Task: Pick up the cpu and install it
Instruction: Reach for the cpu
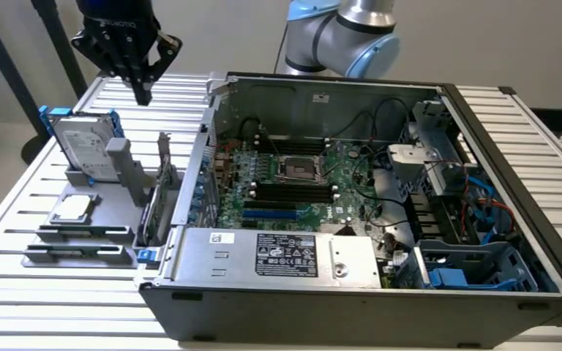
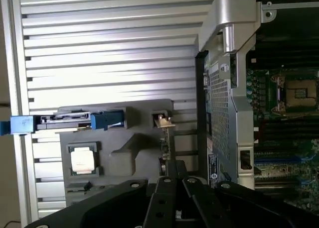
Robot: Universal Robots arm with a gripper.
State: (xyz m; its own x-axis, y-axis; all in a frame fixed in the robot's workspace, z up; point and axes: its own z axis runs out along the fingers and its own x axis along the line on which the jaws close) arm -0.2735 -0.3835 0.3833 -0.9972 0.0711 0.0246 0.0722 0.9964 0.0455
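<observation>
Black multi-link tool (image 1: 143, 93) up in the air over the far corner of the slatted metal bench (image 1: 27, 292), on the exterior view's left. Fingers pressed together to a point, pinching nothing. Well apart from everything below it.

Small flat square cpu with the shiny silver top (image 1: 72, 209) lying flat in its pocket on the grey plastic holder (image 1: 125, 172), outside the case, not picked up yet. Sits between the big silver hard drive in the blue frame (image 1: 84, 145), standing upright behind it, and two long dark memory sticks (image 1: 84, 232) slotted in front.

Same story from the wrist view: closed tool (image 2: 172, 179) at the edge of the shot, cpu (image 2: 82, 160) down on the holder (image 2: 134, 148), hard drive (image 2: 75, 121) seen edge-on beside it.

Open dark grey computer case (image 1: 359, 296) just beside the holder, on the exterior view's right, green motherboard inside with its square socket (image 1: 298, 170) facing up. Pale blue and silver robot arm (image 1: 345, 33) behind the case.
</observation>
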